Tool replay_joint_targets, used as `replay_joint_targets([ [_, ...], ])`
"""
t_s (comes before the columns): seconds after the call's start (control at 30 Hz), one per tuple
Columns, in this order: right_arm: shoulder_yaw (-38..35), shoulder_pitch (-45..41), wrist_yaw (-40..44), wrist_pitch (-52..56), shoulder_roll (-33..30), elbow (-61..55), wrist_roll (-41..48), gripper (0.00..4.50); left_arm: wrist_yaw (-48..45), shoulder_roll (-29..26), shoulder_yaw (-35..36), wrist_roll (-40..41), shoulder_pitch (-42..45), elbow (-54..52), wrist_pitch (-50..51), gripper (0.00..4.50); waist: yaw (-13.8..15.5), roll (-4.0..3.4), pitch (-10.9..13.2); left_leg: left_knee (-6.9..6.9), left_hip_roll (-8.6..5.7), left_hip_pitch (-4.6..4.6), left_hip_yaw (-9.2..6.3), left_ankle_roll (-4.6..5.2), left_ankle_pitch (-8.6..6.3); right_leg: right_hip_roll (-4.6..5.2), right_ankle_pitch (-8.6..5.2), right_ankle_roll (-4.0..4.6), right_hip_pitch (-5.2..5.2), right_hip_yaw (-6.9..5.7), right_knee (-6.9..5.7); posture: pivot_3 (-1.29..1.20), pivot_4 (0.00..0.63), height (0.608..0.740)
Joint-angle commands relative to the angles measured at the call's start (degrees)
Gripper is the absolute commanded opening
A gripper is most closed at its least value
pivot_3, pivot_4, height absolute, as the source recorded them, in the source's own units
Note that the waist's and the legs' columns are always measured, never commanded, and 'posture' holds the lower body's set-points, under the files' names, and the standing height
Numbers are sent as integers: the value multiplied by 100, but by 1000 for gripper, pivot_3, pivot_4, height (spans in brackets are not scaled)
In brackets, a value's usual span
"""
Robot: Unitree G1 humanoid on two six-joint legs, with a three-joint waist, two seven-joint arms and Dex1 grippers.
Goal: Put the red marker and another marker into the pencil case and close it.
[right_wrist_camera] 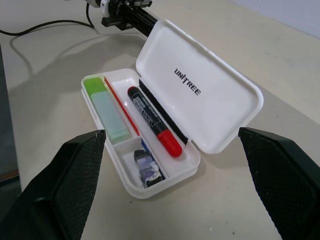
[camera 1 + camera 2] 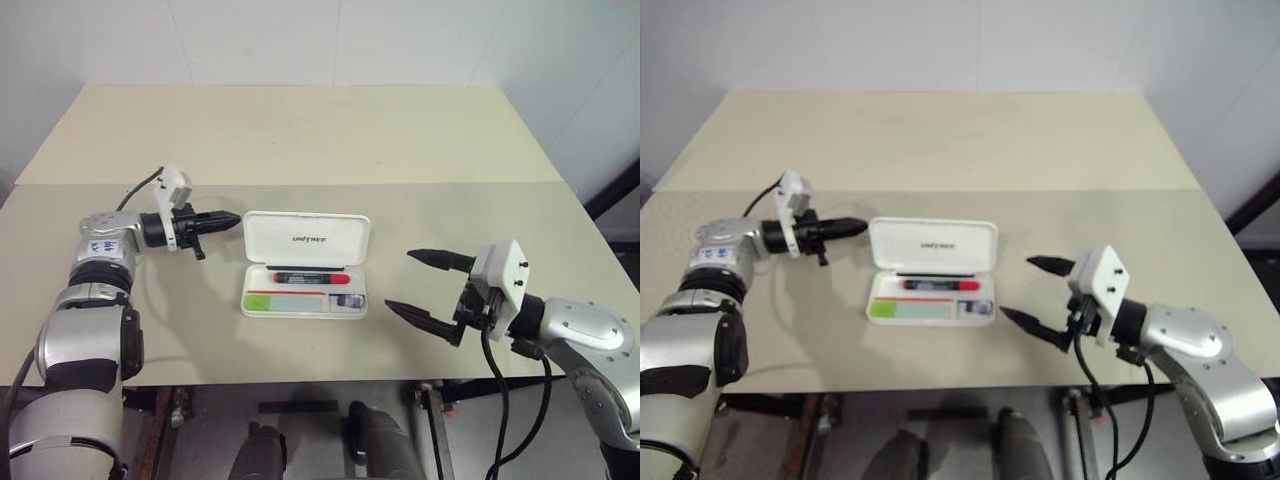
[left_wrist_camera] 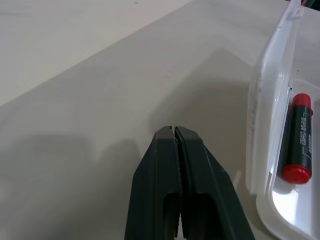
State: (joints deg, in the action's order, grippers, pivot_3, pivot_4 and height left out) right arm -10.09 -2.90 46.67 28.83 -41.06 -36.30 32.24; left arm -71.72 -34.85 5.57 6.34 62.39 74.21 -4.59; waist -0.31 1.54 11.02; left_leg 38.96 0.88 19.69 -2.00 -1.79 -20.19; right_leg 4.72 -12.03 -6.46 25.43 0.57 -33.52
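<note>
Both markers in, pencil case (image 2: 305, 265) lid still up; clenched left gripper (image 2: 222, 220) could shove it off-line, right gripper (image 2: 428, 285) spread wide.

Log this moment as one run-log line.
white hard pencil case: open | red marker, pale green highlighter: inside | left gripper: shut, behind lid | right gripper: open

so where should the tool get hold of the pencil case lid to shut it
Judging by its pose, take the raised lid at its free top edge, coming from the far side behind it. It stands upright on a hinge along the back of the tray, so pressing there should swing it forward and down over the markers.
</note>
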Motion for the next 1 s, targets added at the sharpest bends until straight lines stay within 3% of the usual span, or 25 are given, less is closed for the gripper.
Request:
replay_joint_targets([
  [0.03, -298, 83, -153, 17, -64, -361, 159, 4500, 102, 164, 56, -92, 292, 53, -46, 52, 25, 1, 0, 1, 0, 0, 0, 0, 0, 0, 0, 0, 0, 0, -2, 0, 150, 740],
  [0.53, -420, 186, -378, 84, -141, -487, 244, 4500, -1588, 491, -323, -526, 729, -61, -224, 52, 25, 3, 2, 3, -1, 5, 0, 3, -2, 0, 1, -1, 0, 0, 3, 0, 150, 740],
  [1.0, -283, 52, -394, 35, -111, -377, 179, 4500, -2078, 707, -1191, -469, -76, -1168, -439, 52, 26, 3, 2, 4, 0, 4, -1, 5, -3, 0, 1, -2, 0, 4, 2, 0, 150, 740],
])
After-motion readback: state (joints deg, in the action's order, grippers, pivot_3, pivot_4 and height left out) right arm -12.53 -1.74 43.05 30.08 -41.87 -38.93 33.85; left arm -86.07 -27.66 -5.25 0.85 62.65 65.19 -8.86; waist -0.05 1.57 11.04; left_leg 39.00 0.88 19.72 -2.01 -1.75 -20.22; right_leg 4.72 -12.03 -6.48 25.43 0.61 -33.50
